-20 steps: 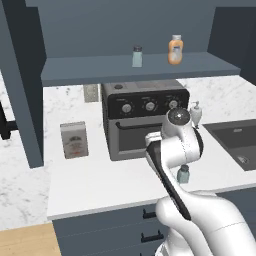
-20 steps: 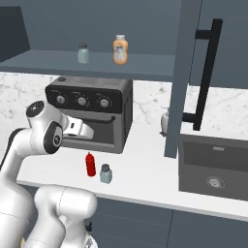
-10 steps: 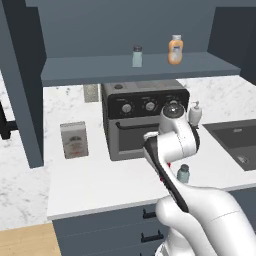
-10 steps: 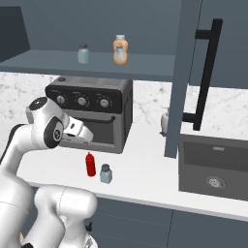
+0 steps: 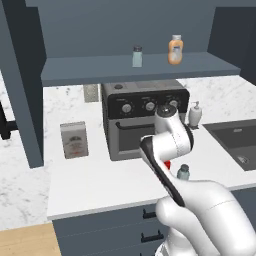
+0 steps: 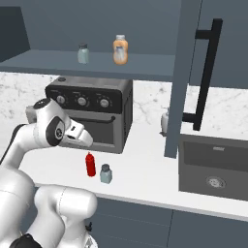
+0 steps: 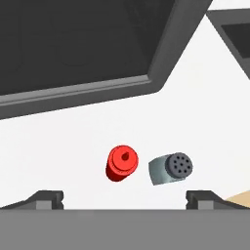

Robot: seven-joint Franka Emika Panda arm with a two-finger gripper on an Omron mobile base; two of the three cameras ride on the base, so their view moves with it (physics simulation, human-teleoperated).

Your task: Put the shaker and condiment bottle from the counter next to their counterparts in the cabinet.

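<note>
1. The gripper (image 7: 124,197) hangs above the counter (image 6: 145,169), jaws spread wide, holding nothing.
2. The arm hides most of the red bottle (image 5: 167,165) in the left view.
3. The shaker (image 6: 106,173) stands just beside the red bottle.

Plainly a home kitchen, rendered. White counter (image 5: 95,180) over dark drawers (image 5: 120,230), with a black toaster oven (image 6: 97,116), a sunken sink (image 6: 213,167) and a soap dispenser (image 5: 194,114). Overhead, a dark cabinet (image 6: 97,64) shelving condiments.
</note>
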